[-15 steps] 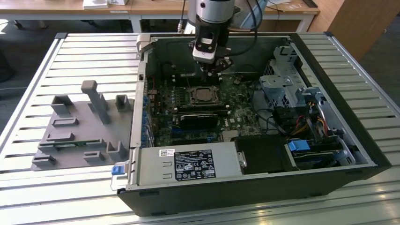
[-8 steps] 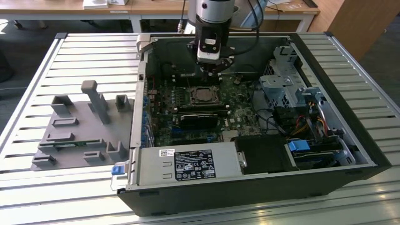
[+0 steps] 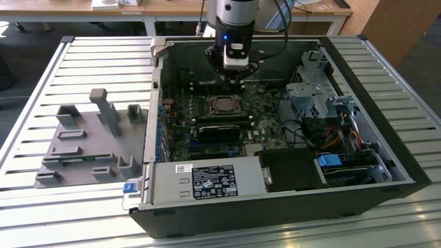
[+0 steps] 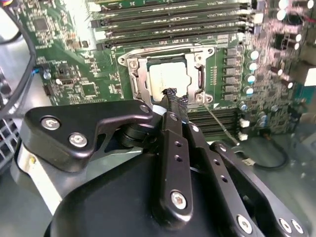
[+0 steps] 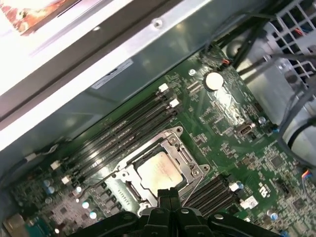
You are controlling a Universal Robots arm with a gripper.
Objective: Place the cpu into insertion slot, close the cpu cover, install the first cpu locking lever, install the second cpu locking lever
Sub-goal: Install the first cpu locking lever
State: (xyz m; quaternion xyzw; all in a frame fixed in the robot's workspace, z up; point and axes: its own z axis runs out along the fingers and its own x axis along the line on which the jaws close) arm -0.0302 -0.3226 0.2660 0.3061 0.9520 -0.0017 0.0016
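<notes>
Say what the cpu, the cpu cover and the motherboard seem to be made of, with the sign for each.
The cpu: metal face, it seems, matt and pale tan with a soft sheen. The cpu cover: probably bare steel, silver with bright glints. The motherboard: green coated laminate, likely fibreglass, slightly glossy.

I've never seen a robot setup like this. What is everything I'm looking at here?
table: one, silver slats, under everything
computer case: one, black, open, on the table
fixture tray: one, grey, exterior view's left of the case
motherboard: one, green, inside the case
power supply: one, silver, case's near wall in the exterior view
cpu: one, tan, mid-motherboard
cpu cover: one, silver, framing the cpu
memory slots: several, black, beside the cpu
gripper: one, black, shut, at the cover's edge
</notes>
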